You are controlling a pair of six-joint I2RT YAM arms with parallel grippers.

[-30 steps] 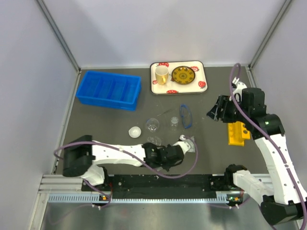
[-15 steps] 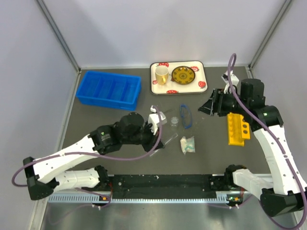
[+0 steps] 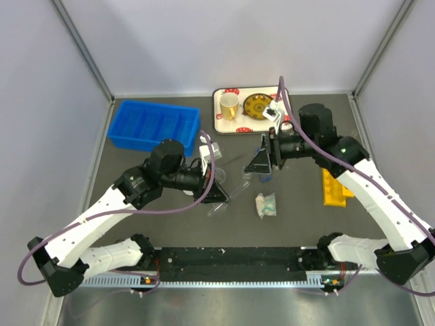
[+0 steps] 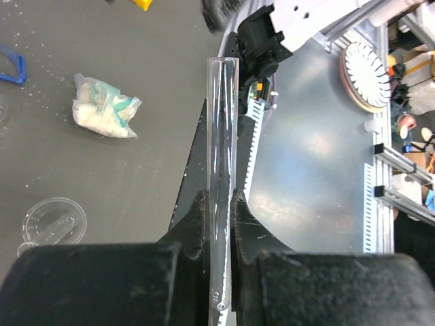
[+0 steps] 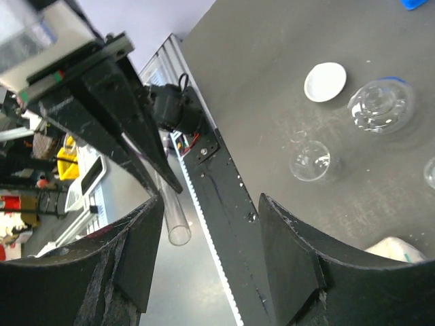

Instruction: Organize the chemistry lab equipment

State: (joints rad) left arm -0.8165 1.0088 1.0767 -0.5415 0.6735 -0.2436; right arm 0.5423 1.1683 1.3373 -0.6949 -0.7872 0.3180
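My left gripper (image 3: 216, 192) (image 4: 219, 197) is shut on a clear glass test tube (image 4: 221, 136). It holds the tube near its middle, and the open end sticks out past the fingertips. My right gripper (image 3: 258, 165) (image 5: 211, 204) is open and empty, facing the left gripper above the table's middle. In the right wrist view the tube's open mouth (image 5: 178, 233) sits just beside my right gripper's left finger. A yellow tube rack (image 3: 335, 187) lies at the right of the table.
A blue bin (image 3: 155, 127) stands at the back left. A tray (image 3: 285, 122) with a yellow cup (image 3: 229, 106) and a plate is at the back. A small plastic bag (image 3: 266, 204), blue goggles (image 3: 265, 175), glass dishes (image 5: 309, 161) and a white dish (image 5: 325, 81) lie mid-table.
My right arm has swung left from above the yellow rack to the table's middle. My left arm has risen from the near edge and now holds the tube toward the right gripper.
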